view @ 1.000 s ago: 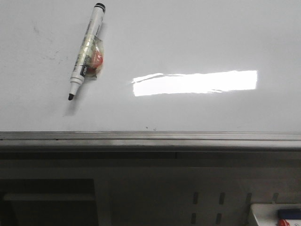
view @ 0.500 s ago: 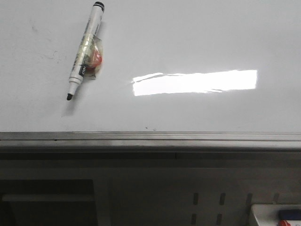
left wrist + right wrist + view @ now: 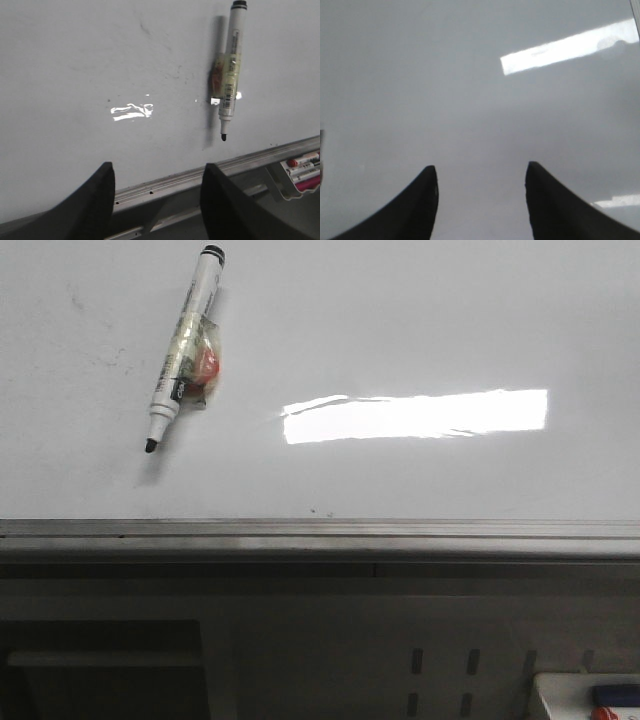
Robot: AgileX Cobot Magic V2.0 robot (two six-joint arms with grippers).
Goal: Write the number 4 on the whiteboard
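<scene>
1. Front view: the whiteboard (image 3: 420, 320) carries no number 4, only faint smudges upper left and a bright glare strip (image 3: 415, 415) mid-board. Writing looks not started.
2. The marker (image 3: 183, 345) is on the board's upper-left area, cap off, tip pointing down toward the grey rail (image 3: 320, 530). A small red-and-clear lump (image 3: 205, 368) is taped to its barrel; can't tell if it's a magnet or clip.
3. Left gripper (image 3: 157, 190): fingers spread apart, nothing between them, well short of the marker. Right gripper (image 3: 482, 192): fingers spread, empty, facing bare board.
4. Risk: the taped lump makes the barrel uneven. Fingers closing across it may grip off-centre, so the marker twists in the grasp and the strokes go crooked.
5. Risk: the tip is exposed. A bump or drag during pickup would leave a stray line where the 4 should go.
6. Risk: the glossy surface gives little friction. A nudge from one finger before closure could slide the marker or knock it down to the rail.
7. Risk: the glare strip may hide thin strokes from the front camera, so checking the drawn figure there gets unreliable.
8. A tray of spare markers (image 3: 302, 167) sits below the rail on the bench side, near the left arm's retreat path; could get clipped.
</scene>
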